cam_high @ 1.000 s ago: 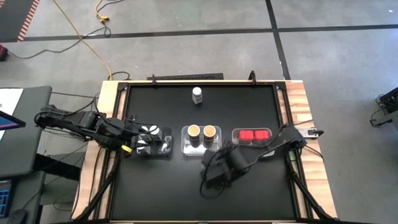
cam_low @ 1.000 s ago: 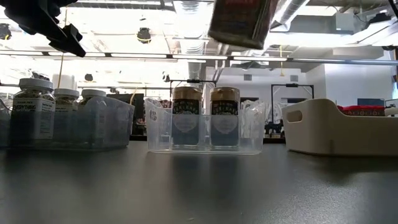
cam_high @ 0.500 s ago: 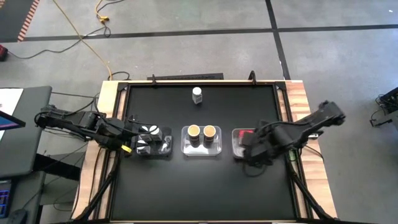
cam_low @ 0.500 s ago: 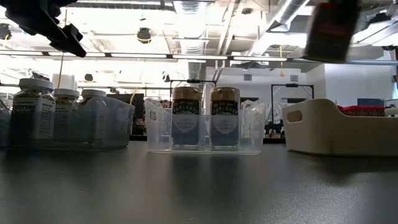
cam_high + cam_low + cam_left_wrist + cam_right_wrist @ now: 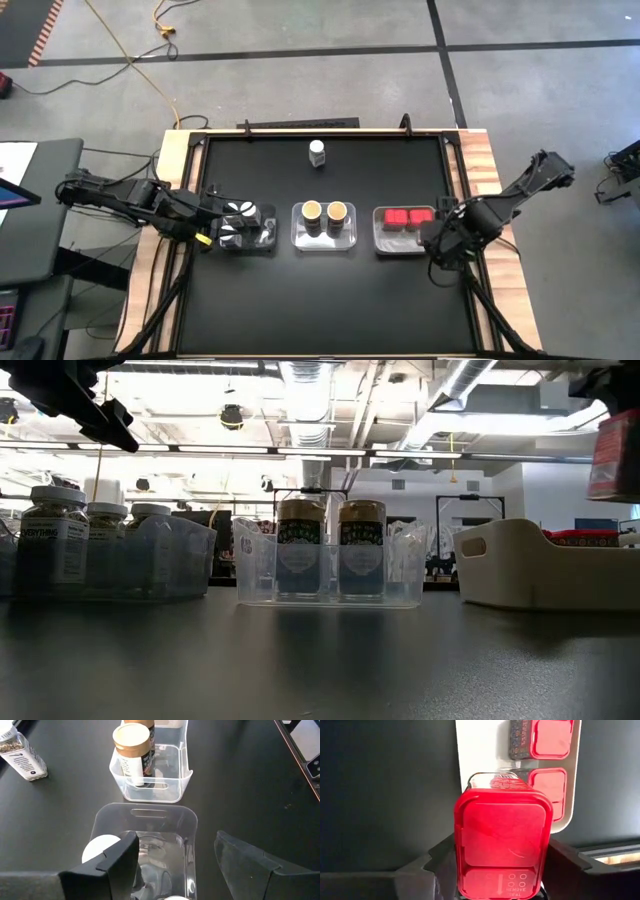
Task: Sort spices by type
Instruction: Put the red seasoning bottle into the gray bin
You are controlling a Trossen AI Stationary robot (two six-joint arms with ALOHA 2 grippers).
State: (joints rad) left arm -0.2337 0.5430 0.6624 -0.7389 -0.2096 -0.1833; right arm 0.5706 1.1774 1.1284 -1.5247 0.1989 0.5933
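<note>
My right gripper (image 5: 438, 243) is shut on a red-lidded spice container (image 5: 502, 847) and holds it in the air by the right end of the white tray (image 5: 382, 240). In that tray lie two more red containers (image 5: 408, 216). The middle clear tray (image 5: 323, 240) holds two tan-topped jars (image 5: 324, 211). My left gripper (image 5: 175, 845) hovers open over the left clear tray (image 5: 187, 827), which holds white-capped jars (image 5: 238, 210). One white-capped jar (image 5: 317, 152) stands alone on its base near the far edge. My right gripper pinches the red container by two opposite sides (image 5: 460, 855) between its two fingers, just below the lid. The fingers come from above, pointing nearly straight down. The container is lifted clear (image 5: 612, 455), higher than the tray's rim, with its red lid facing up.
The three trays stand in a row across the middle of the black table (image 5: 320, 310). Open black surface lies in front of them and behind them, around the lone jar. Raised black rails (image 5: 495, 190) run along the table's left and right edges.
My right gripper has swept from the near middle of the table toward the right edge, carrying the red container clear of the table, and has rolled about its own axis. It now hangs by the right end of the white tray.
</note>
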